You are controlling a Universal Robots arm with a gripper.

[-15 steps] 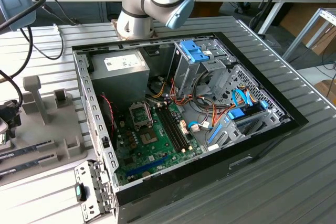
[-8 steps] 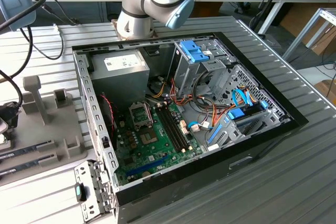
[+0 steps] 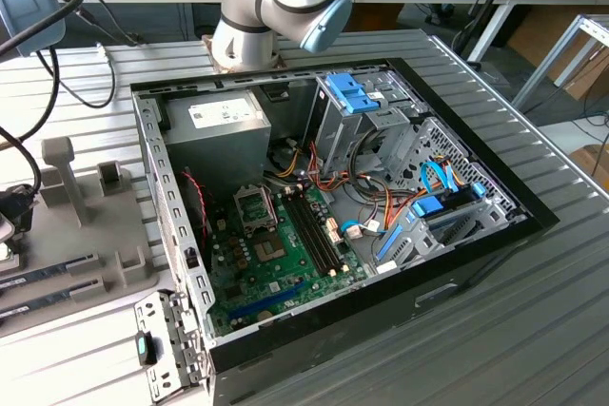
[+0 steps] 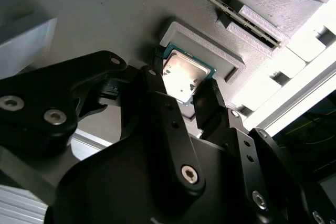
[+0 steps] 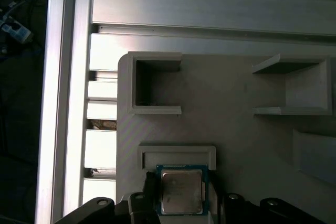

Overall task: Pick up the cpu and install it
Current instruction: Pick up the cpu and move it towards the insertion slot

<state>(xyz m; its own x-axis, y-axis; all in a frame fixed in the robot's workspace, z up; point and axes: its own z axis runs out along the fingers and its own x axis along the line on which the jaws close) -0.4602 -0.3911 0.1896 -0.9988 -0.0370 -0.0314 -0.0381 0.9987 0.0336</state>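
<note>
One gripper point(image 4: 184, 80) point(image 5: 181, 199), seen in both wrist views, is closed narrowly on the cpu point(image 4: 185, 72) point(image 5: 181, 191), with its black fingers point(image 4: 210, 103) against two opposite edges. The cpu lies flat, metal top up, on a grey holder point(image 5: 236, 140) beside a raised step. In the exterior view the holder point(image 3: 124, 263) sits on the slatted worktop point(image 3: 476, 349) on the exterior view's left of an open computer case point(image 3: 533, 225), whose green board point(image 3: 276, 278) carries a socket point(image 3: 255, 206).
</note>
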